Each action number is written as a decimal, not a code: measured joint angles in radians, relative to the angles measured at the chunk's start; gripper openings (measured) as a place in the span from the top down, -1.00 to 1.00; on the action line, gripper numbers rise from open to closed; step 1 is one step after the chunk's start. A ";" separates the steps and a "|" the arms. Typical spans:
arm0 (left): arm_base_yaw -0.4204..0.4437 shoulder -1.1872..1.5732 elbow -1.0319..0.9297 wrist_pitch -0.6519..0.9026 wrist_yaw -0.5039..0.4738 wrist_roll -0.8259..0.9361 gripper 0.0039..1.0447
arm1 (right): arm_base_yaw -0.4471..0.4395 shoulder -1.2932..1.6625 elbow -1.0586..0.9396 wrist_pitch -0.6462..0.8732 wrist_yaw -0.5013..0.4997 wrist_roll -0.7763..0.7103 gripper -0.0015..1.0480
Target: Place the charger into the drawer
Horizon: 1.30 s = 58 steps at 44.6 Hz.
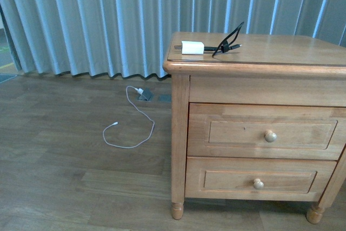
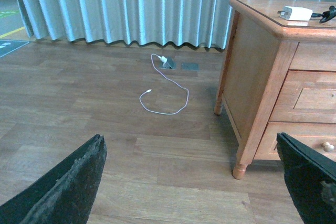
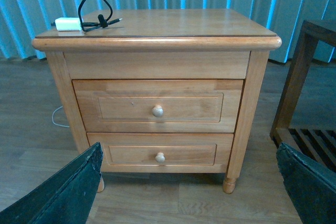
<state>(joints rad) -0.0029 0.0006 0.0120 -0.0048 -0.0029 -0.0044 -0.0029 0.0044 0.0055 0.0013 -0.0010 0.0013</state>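
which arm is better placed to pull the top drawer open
Right, probably. Its wrist camera faces the closed drawer squarely, with the knob centred between its open fingers. The left wrist view shows mostly floor, with the nightstand off at the edge.

Inside of the shut drawer [image 1: 238,132] is hidden. Front view's right edge cuts the nightstand [image 1: 180,133]. Left wrist view crops the cable of the charger [image 2: 295,13].

Open floor in front of the shut drawer [image 3: 157,106] and its knob [image 3: 157,111]. Nightstand top [image 3: 184,24] is free except the charger [image 3: 68,23] by its left edge. Dark side table [image 3: 317,27] stands close on the right. White cable [image 1: 128,147] lies on the floor to the left.
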 joint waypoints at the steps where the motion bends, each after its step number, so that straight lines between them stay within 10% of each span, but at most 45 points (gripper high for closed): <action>1: 0.000 0.000 0.000 0.000 0.000 0.000 -0.89 | 0.000 0.000 0.000 0.000 0.000 0.000 -0.83; 37: 0.000 0.000 0.000 0.000 0.000 0.000 -0.89 | -0.010 0.106 0.019 -0.015 -0.080 -0.126 -0.84; 58: 0.000 0.000 0.000 0.000 0.000 0.000 -0.89 | 0.239 1.359 0.388 0.787 0.087 -0.294 -0.84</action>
<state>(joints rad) -0.0029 0.0006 0.0120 -0.0048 -0.0025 -0.0044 0.2359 1.3632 0.3939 0.7879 0.0864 -0.2932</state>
